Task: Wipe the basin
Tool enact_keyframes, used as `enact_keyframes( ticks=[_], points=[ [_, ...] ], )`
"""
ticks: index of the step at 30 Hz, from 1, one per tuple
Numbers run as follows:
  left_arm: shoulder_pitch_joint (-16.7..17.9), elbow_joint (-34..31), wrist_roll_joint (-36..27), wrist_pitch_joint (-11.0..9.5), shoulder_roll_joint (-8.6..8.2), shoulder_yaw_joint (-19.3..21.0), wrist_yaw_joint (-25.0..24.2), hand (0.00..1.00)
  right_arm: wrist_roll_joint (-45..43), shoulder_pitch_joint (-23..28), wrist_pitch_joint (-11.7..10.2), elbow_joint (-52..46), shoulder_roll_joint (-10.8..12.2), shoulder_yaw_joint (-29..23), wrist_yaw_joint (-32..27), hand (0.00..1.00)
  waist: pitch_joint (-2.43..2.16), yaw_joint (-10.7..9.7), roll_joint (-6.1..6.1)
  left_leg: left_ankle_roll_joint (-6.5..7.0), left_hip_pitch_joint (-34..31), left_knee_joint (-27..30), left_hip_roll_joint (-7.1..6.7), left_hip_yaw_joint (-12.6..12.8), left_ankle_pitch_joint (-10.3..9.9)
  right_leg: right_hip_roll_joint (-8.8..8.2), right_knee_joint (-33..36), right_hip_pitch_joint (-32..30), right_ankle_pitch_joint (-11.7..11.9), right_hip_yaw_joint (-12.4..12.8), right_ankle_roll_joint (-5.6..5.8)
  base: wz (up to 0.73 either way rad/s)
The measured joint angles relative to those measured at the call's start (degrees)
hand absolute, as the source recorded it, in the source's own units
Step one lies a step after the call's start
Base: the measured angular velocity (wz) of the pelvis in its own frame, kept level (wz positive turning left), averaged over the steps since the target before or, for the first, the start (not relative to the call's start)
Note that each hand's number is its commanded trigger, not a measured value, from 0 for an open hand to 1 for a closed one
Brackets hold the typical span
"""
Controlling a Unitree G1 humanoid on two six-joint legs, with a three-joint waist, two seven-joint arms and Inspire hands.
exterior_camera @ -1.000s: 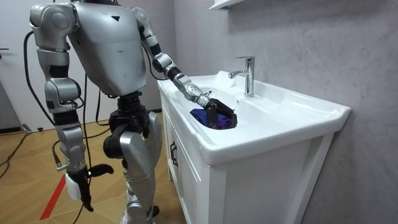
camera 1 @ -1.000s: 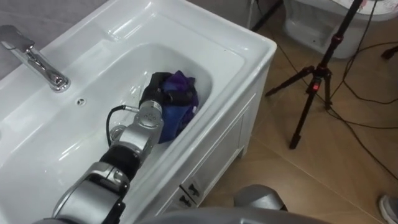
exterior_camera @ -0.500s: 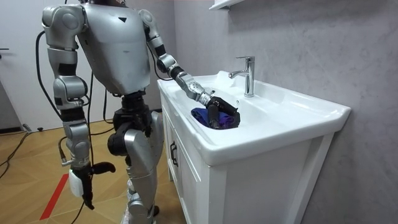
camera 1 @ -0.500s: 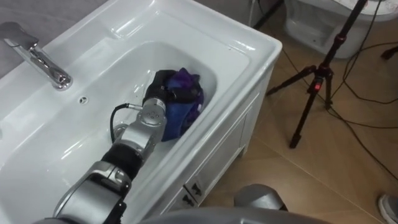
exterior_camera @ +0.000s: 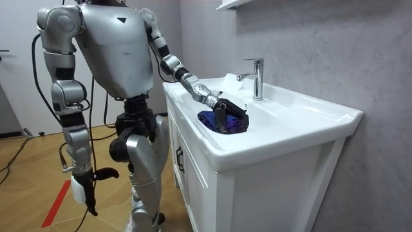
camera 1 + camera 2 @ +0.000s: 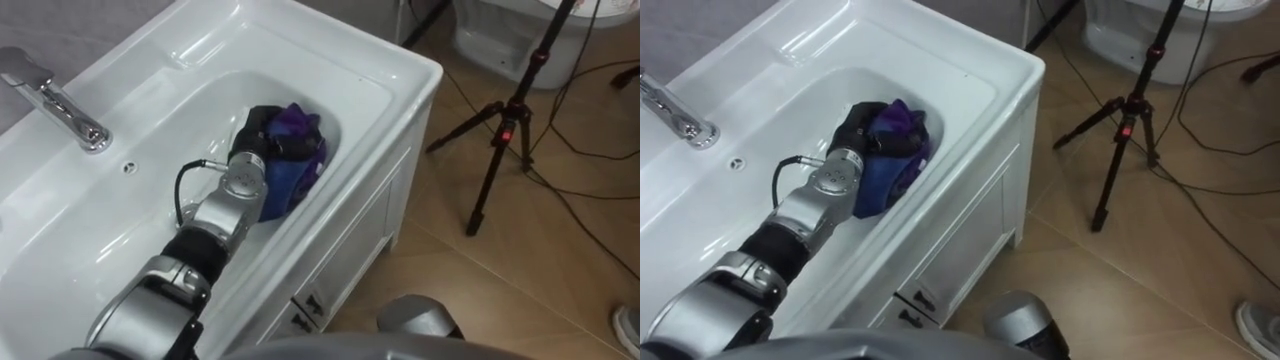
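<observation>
Robot stands at the front of the white basin (image 6: 345,70), left arm reaching in. Left hand (image 6: 262,132) sits on a blue-purple cloth (image 6: 298,168), fingers curled down over it and bunching it against the basin's front-right wall. Right hand (image 5: 85,185) hangs at the robot's side. Tap (image 6: 62,102) is well apart at the back. Judgement: the cloth is light, soft and limp, likely to slide on glazed ceramic. Best gripped at the bunched middle, with downward pressure.
</observation>
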Motion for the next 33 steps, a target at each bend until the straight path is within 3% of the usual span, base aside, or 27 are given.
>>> enact_keyframes(
  ticks=[4,13,19,21,26,27,33],
  points=[
    [0.02,0.33,1.38,-0.01,0.02,-0.05,0.49,1.00,0.12,0.02,0.02,-0.40,-0.23,-0.10,0.10,0.00,0.01,0.09,-0.03,-0.01,0.62,0.06,-0.10,0.59,0.01,0.27,0.21,-0.20,0.00,0.63,0.00,-0.09],
    [-0.38,3.32,20.60,0.37,1.53,1.41,1.67,1.00,0.06,1.75,1.18,-1.77,-1.79,-1.83,1.13,0.00,-0.06,1.29,-0.42,-0.64,0.82,0.22,0.41,4.33,-0.63,1.64,1.04,-1.17,0.63,3.19,-0.07,-0.24],
    [-1.13,10.88,30.88,0.26,5.60,3.42,-0.54,1.00,-1.35,3.39,0.61,-2.39,-2.65,-5.05,2.04,0.00,-0.13,1.08,-1.36,-1.18,0.63,0.88,1.04,5.16,-0.82,2.28,0.88,-1.34,1.02,3.29,-0.50,-0.10],
    [-1.17,12.85,33.01,0.73,6.58,3.49,-1.14,1.00,-2.08,4.23,0.49,-2.42,-2.70,-6.22,2.03,0.00,-0.39,1.16,-1.49,-1.41,0.58,1.01,1.42,5.16,-0.89,2.52,0.09,-1.09,1.28,3.28,-0.77,0.00],
    [-2.37,16.58,39.23,0.70,8.97,3.51,-2.29,1.00,-2.23,4.37,-0.56,-2.63,-3.37,-6.44,2.06,0.00,-1.00,1.47,-0.59,-1.60,0.42,1.08,1.61,5.16,-0.82,3.02,0.05,-1.19,1.37,3.89,-0.91,-0.06],
    [-2.38,16.94,39.72,0.68,9.73,3.54,-2.30,1.00,-2.19,4.40,-0.86,-2.65,-3.60,-6.42,2.07,0.00,-0.95,1.66,-0.67,-1.62,0.60,1.09,1.64,5.14,-0.81,3.17,0.05,-1.21,1.37,4.24,-0.91,-0.14],
    [-2.37,17.93,40.90,0.82,11.07,6.23,-2.31,1.00,-1.80,4.89,-2.08,-2.83,-3.57,-7.60,2.09,0.00,-0.87,3.92,-0.53,-1.81,0.12,0.99,1.84,4.79,-0.93,3.48,-0.39,-1.34,1.48,4.74,-1.08,-0.06]
  ],
)
